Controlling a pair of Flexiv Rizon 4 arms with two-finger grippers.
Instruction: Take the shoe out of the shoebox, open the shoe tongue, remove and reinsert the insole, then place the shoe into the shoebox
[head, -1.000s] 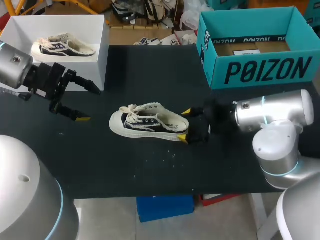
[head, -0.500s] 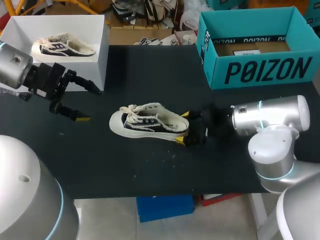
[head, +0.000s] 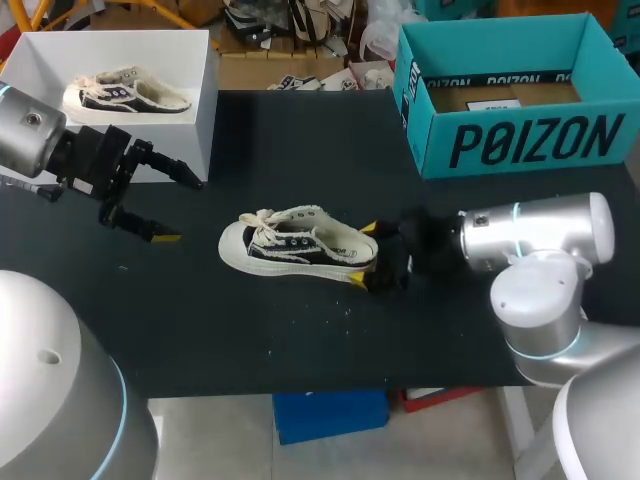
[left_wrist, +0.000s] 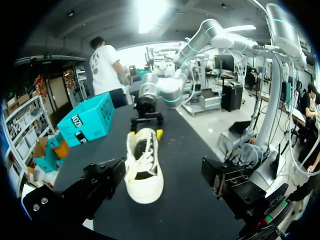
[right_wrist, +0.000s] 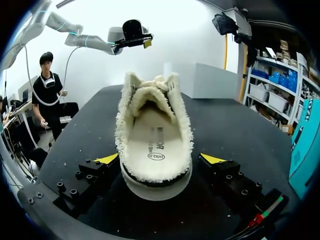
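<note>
A dark canvas shoe (head: 300, 243) with a fleecy cream lining and a white sole lies upright mid-table, toe to the left. My right gripper (head: 364, 253) is at its heel, open, with a yellow-tipped finger on each side. In the right wrist view the shoe (right_wrist: 155, 125) fills the space between the fingers of that gripper (right_wrist: 160, 159), and its cream insole (right_wrist: 156, 147) shows inside; the tips stand just clear of the heel. My left gripper (head: 178, 210) hovers open to the left of the toe. From the left wrist view the shoe (left_wrist: 144, 165) lies ahead of the open left gripper (left_wrist: 162, 180).
A white shoebox (head: 212, 120) at the back left holds a second matching shoe (head: 128, 93). A teal box (head: 520, 140) stands at the back right, also seen as the teal box (left_wrist: 87, 120) in the left wrist view. Bare black table (head: 300, 340) lies in front of the shoe.
My right gripper has slid left, bringing its fingers further along both sides of the shoe's heel. The shoe and my left arm have not moved.
</note>
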